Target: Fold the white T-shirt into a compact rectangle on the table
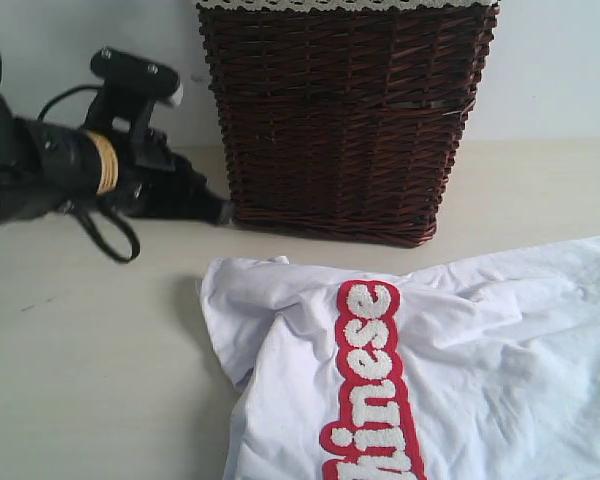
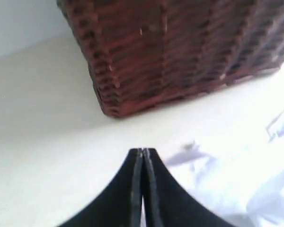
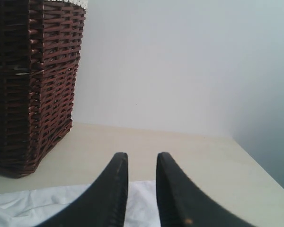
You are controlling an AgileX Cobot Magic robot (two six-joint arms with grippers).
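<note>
Exterior view: crumpled white T-shirt (image 1: 460, 360), red lettered band (image 1: 373, 385) showing.

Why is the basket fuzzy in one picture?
Left wrist view: the basket is soft, out of focus, and the white T-shirt washes out to a pale glare. Exterior view: sharper; the red lettering reads clearly, and the shirt casts a soft shadow on the table. Right wrist view: the weave is crisp, the right hand dark and close.

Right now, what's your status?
Left pincer shut, empty; right pincer open, empty. The white T-shirt lies crumpled, unfolded. A wicker basket stands beyond it.
</note>
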